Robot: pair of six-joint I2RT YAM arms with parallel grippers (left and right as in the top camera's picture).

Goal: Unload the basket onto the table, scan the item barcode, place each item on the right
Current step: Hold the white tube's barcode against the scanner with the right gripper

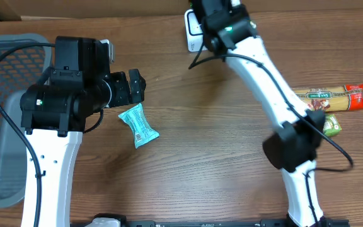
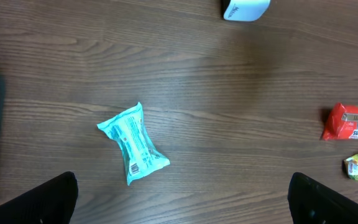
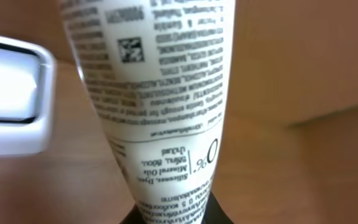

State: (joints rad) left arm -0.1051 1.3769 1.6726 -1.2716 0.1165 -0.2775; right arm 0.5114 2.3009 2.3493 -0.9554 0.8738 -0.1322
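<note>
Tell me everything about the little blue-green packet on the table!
The teal packet is a small, crinkly, plastic-looking wrapper with white print and what looks like a barcode patch near one end. Its ends are crimped, and it looks puffy and sealed. It lies flat and slanted on the brown wooden table, apart from everything else. Only the table touches it.

The white tube [image 3: 160,93] is plastic and covered in small dark print that reads upside down in the right wrist view. A small square code [image 3: 130,50] sits near the top and a large "0%" lower down. Its narrow end is clamped in the right pincer [image 3: 174,214], and the body widens away from it. The white scanner [image 3: 11,93] is a round-edged box with a bright face. It stands at the counter's [image 1: 219,145] far edge, beside the tube; whether they touch cannot be told.
</note>
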